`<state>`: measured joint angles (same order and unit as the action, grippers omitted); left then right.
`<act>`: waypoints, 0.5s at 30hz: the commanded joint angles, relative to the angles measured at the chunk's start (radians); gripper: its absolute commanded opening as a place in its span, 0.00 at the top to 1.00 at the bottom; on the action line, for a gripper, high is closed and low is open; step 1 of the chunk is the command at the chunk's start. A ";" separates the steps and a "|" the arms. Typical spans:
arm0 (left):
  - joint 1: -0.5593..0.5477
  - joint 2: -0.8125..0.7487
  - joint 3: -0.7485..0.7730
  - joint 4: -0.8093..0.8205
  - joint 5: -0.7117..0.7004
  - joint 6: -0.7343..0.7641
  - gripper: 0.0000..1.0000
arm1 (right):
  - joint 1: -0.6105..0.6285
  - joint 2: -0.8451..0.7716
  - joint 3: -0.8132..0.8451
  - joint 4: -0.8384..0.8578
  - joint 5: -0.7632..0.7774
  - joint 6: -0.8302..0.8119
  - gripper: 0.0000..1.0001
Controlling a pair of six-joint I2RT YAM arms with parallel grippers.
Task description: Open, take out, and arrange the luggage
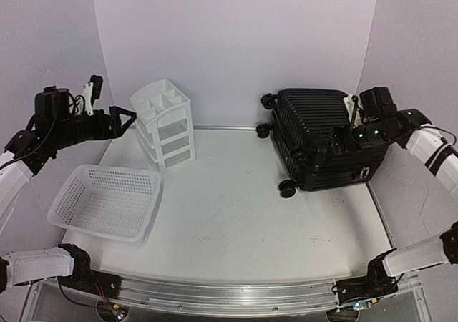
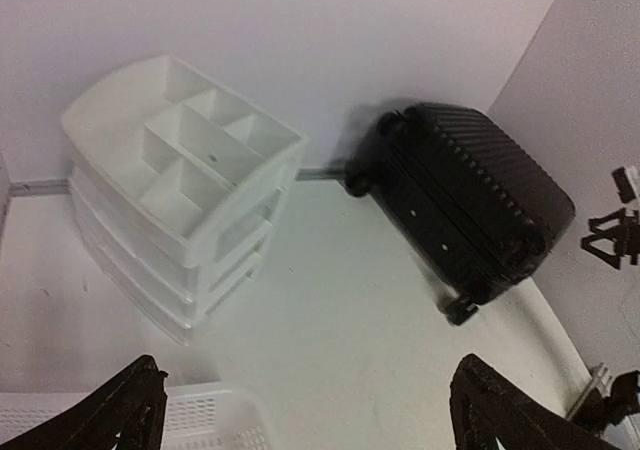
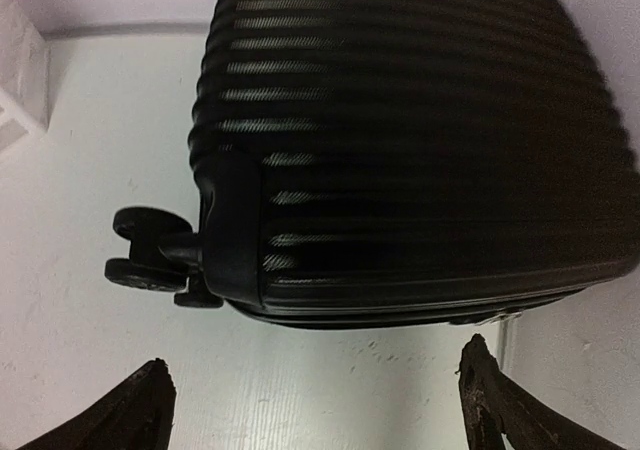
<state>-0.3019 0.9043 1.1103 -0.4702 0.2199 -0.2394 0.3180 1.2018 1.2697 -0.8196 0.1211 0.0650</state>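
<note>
White walls stand around a white table (image 1: 236,215). The luggage (image 1: 318,139) lies on the far right side of the table, close to the back wall. It is black with ribs on top. It lies flat and it is shut. Its little wheels (image 1: 288,189) point left, toward the middle of the table.

The right claw (image 3: 315,360) hangs over the right part of the luggage. Its two fingers (image 3: 140,410) are spread wide apart. They hold nothing, and they do not touch the luggage in the wrist view.

The left claw (image 2: 308,370) is up in the air on the far left, well apart from the luggage. It is spread wide too, with nothing in it. It points toward the white drawers (image 1: 164,122) at the back left of the table.

A white basket (image 1: 107,200) sits on the near left part of the table, just in front of the drawers. You can see no things inside it.
</note>
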 commanded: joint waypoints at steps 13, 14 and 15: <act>-0.503 0.407 0.012 0.230 0.086 -0.109 0.06 | 0.217 0.320 0.053 -0.109 0.140 -0.147 0.02; -0.516 0.413 0.011 0.235 0.079 -0.110 0.06 | 0.245 0.337 0.060 -0.109 0.190 -0.190 0.02; -0.525 0.414 0.002 0.238 0.068 -0.109 0.06 | 0.272 0.352 0.064 -0.103 0.240 -0.235 0.02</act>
<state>-0.7921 1.3220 1.0668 -0.3225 0.2958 -0.3416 0.5095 1.5158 1.2720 -0.9131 0.1497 0.0120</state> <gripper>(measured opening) 0.940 0.978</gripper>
